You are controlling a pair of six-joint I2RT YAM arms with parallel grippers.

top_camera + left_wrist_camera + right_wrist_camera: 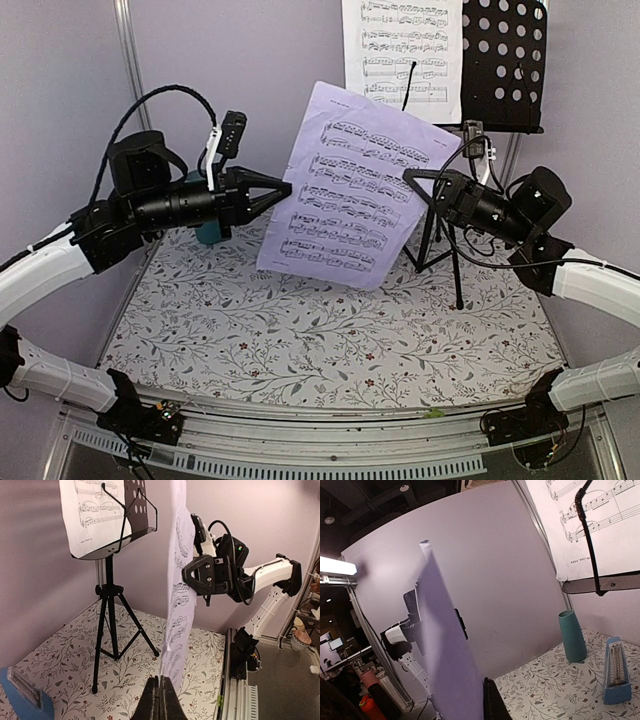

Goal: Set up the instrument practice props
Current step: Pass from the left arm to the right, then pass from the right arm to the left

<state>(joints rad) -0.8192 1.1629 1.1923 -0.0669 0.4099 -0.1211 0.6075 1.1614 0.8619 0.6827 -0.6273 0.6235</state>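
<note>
The step in hand is, I judge, the placing of the second sheet. The lavender page (350, 200) hangs in the air in the middle of the top view, tilted, between the two arms. The left gripper (285, 188) has its fingers pressed together on the left edge of this page; the left wrist view shows them closed with the paper running into the tips. The right gripper (408, 177) is at the right edge of the page. Only one of its fingers shows in its wrist view, so I cannot tell if it pinches the paper.

The music stand (505, 70) is in the upper right of the top view. The white page (400, 45) already leans on the left half of its tray, and the right half is bare.

The next move probably calls for one gripper to let go. The other then lifts the page to the bare half and rests its lower edge on the ledge.

I count two pages, one stand, one blue metronome (616, 672) and one teal cup (571, 636).
</note>
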